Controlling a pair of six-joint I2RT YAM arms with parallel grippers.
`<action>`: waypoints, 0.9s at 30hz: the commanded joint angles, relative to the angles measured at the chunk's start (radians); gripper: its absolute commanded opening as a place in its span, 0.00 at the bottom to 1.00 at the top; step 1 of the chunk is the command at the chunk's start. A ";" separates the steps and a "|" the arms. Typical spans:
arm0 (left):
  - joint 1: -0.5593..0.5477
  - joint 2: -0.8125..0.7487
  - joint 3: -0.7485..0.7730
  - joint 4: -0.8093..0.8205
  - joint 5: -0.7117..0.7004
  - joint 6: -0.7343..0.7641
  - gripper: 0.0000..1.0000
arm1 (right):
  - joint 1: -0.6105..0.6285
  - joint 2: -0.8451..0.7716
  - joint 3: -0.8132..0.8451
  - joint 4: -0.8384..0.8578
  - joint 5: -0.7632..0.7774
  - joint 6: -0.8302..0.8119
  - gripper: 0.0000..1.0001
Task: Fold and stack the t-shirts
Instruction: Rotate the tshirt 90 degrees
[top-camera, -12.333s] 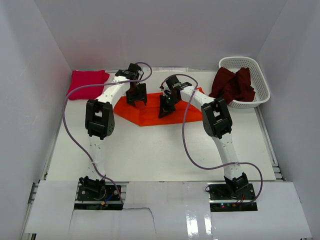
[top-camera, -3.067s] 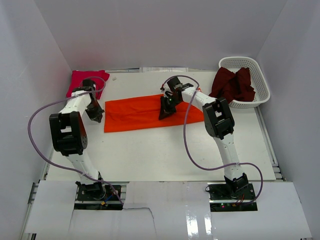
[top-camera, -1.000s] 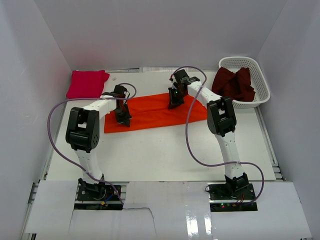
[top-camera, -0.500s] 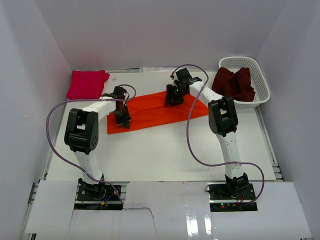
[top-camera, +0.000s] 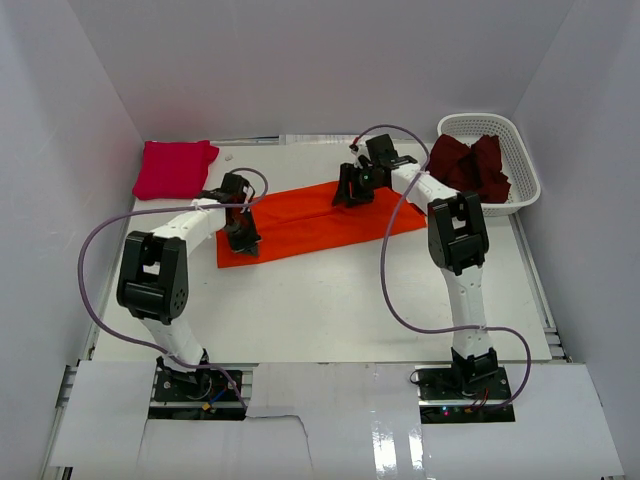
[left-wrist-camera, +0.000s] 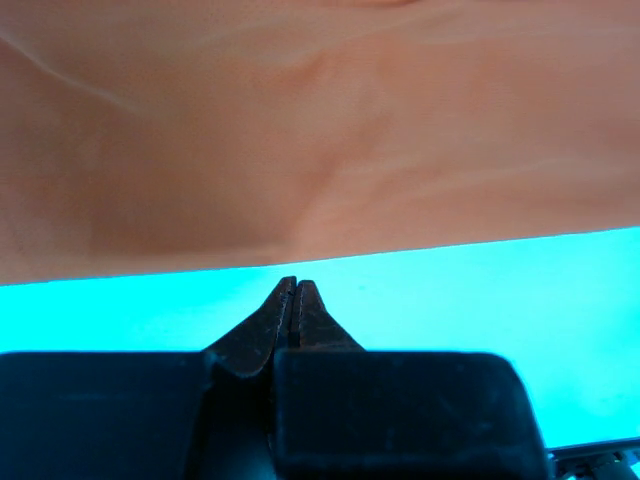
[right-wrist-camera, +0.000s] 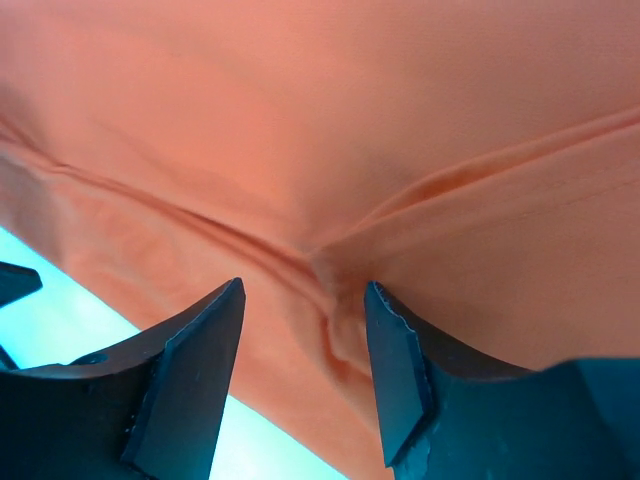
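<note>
White table (top-camera: 320, 310) runs from the arms' bases toward the back wall. The nearest task item on it is the orange t-shirt (top-camera: 310, 215), folded into a long narrow band. The band lies slantwise across the middle, with its left end nearer and its right end farther back.

The left gripper (top-camera: 241, 243) is down at the band's near-left end. In the left wrist view its jaws are pressed together with no gap. Their tips sit right at the cloth's near edge, where the orange meets the table. No cloth is pinched between them.

Farther back, the right gripper (top-camera: 350, 193) stands over the far edge of the band, right of its middle. In the right wrist view its jaws are plainly apart and hold nothing. They sit either side of a raised crease in the orange cloth, close above it. Whether they touch the cloth cannot be told.

At the far left corner, well apart from the band, lies the magenta-pink t-shirt (top-camera: 175, 168), folded into a flat square. At the far right, the dark maroon t-shirt (top-camera: 465, 168) is bunched and draped over the left rim of the white lattice basket (top-camera: 500, 124)
</note>
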 joint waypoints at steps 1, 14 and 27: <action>-0.004 -0.110 0.064 -0.017 -0.007 -0.011 0.08 | 0.002 -0.138 -0.036 0.121 -0.041 -0.024 0.58; 0.105 0.127 0.416 -0.074 -0.096 0.098 0.08 | -0.021 -0.455 -0.332 0.053 0.186 -0.039 0.08; 0.134 0.470 0.828 -0.066 -0.220 0.196 0.05 | -0.113 -0.520 -0.509 -0.004 0.317 0.002 0.08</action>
